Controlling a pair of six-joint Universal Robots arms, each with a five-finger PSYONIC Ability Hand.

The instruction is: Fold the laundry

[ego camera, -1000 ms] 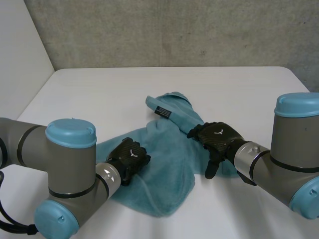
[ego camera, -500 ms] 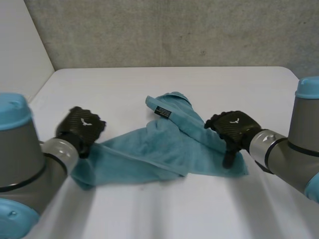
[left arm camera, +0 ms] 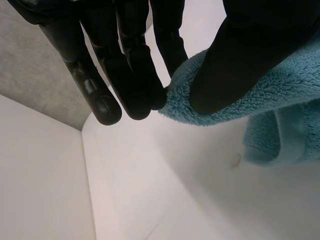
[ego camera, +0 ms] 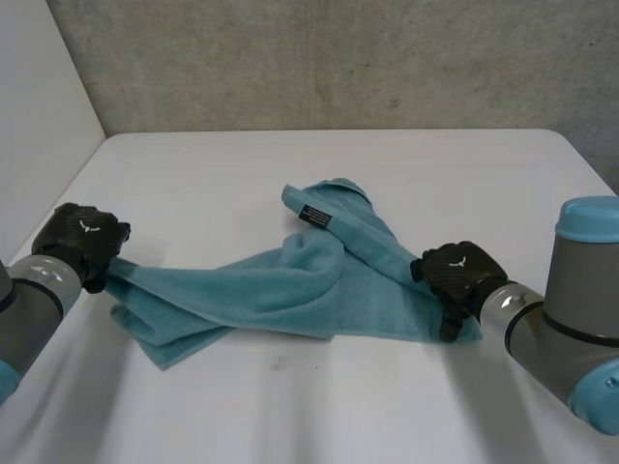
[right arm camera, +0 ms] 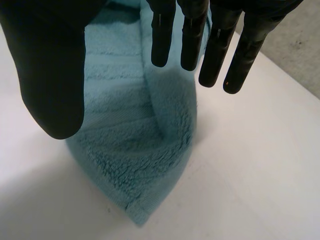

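Shows a teal towel (ego camera: 290,290) stretched in a rumpled band across the middle of the white worktop (ego camera: 338,174). Has the left hand (ego camera: 82,237) pinching its end near the left edge between thumb and fingers (left arm camera: 135,75). Has the right hand (ego camera: 455,275) at the opposite end, fingers straight and spread.

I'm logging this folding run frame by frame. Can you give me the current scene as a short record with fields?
cloth: teal towel, rumpled and partly doubled over, stretched across the white table
left hand: pinches the towel's end between fingers and thumb
right hand: open over the towel's opposite corner, fingers straight
marking: black label on the far fold
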